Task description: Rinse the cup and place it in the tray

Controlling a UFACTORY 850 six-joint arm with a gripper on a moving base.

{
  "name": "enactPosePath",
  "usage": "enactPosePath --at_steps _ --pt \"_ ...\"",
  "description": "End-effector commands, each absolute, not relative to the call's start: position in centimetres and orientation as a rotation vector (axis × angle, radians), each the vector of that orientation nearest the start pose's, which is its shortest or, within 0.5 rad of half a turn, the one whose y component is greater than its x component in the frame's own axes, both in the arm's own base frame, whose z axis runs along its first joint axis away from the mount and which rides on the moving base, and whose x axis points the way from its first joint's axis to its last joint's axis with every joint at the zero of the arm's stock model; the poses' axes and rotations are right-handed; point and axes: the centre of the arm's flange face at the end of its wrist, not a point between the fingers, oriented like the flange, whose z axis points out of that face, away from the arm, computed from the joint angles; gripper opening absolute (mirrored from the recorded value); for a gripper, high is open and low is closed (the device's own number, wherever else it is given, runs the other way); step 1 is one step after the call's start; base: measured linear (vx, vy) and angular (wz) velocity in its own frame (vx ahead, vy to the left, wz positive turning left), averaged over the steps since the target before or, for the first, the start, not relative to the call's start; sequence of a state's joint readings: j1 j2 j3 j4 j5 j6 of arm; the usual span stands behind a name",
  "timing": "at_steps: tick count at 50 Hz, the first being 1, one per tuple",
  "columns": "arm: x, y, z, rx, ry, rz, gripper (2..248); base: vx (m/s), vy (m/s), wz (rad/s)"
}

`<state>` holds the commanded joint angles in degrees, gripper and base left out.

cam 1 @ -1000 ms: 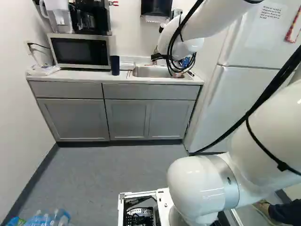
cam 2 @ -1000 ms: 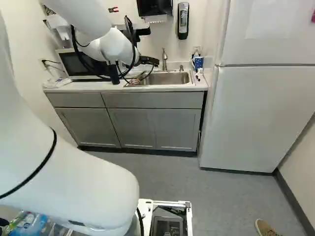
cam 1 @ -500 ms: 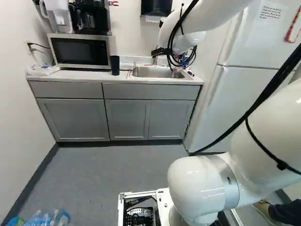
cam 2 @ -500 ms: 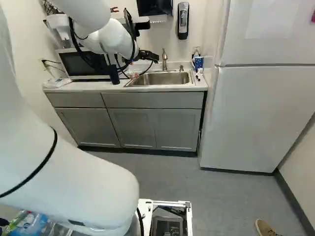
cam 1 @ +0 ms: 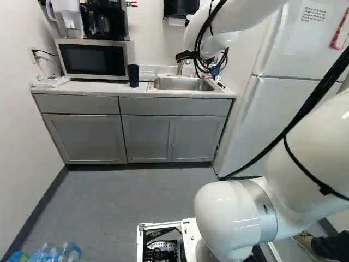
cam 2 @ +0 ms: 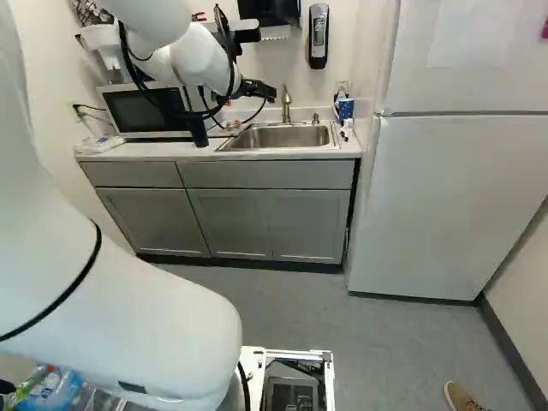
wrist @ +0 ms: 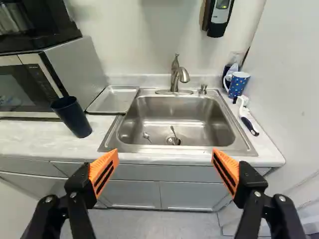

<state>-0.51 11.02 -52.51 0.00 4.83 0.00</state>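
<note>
Gripper (cam 2: pixel 271 92) is positioned above the counter with its fingers spread wide; the dark blue cup (wrist: pixel 73 117) stands on the counter (wrist: pixel 45 139) near the microwave (wrist: pixel 77 64), just beside the metal tray (wrist: pixel 114 101). Faucet (wrist: pixel 175 74) rises at the rear of the sink (wrist: pixel 239 149), with a patterned mug (wrist: pixel 238 85) and brush (wrist: pixel 244 112) opposite the tray. Wrist view alone reveals small utensils (wrist: pixel 173 131) in the basin; right base view exposes the wall dispenser (cam 2: pixel 318 36), arm-obscured in left base view.

The sink (wrist: pixel 174 149) and tray (wrist: pixel 114 101) look like smooth, shiny metal, the dark cup (wrist: pixel 73 118) like smooth plastic, the mug (wrist: pixel 238 84) like glossy ceramic, the table (wrist: pixel 55 142) smooth, and the fridge (cam 2: pixel 454 197), right of the right base view, smooth with a soft sheen.
</note>
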Motion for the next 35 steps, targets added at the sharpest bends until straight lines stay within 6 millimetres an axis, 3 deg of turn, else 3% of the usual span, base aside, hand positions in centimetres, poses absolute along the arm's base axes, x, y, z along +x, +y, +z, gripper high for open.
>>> enactPosePath --at_steps 35 --pt "45.73 -0.40 65.80 -2.603 0.012 -1.768 247 0.010 -0.003 0.013"
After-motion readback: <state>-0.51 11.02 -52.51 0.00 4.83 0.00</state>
